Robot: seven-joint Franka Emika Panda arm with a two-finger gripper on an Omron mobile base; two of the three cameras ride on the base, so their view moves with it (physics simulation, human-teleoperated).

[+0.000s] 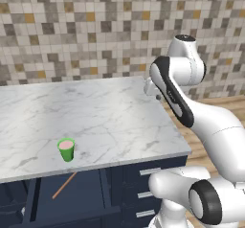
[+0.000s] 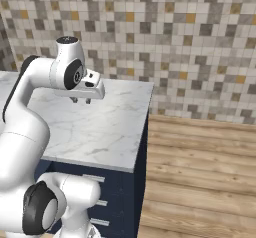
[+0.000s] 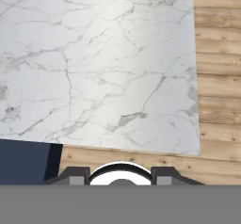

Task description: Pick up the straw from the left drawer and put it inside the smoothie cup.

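- White marble veined in grey makes up the counter (image 1: pixel 110 117), a broad flat slab with a crisp edge, set against a wall of small square tiles (image 1: pixel 72 30) in beige, grey and ochre.
- Below the slab the cabinetry is navy blue; the left drawer (image 1: pixel 72 198) stands pulled out beneath the counter's front edge, and a column of narrower drawers (image 1: pixel 148 193) with short silver handles sits to its right.
- The straw (image 1: pixel 64 185) — a thin, straight orange-brown stick — lies slanted inside the left drawer, its upper end close under the counter lip.
- The smoothie cup (image 1: pixel 66 149) is small, bright green and tapered, pale pink at the top, standing upright on the marble near the front edge, just above the straw.
- The gripper (image 2: pixel 81 100) hangs over the far right part of the counter, pointing down, well apart from both cup and straw, which sit off to its left and nearer the front.
- Its two short dark tips stand apart from each other with nothing between them; in the hand view the fingertips (image 3: pixel 75 175) frame bare marble and a strip of plank floor (image 3: pixel 216 77).
- The floor is warm, pale wood in long boards.
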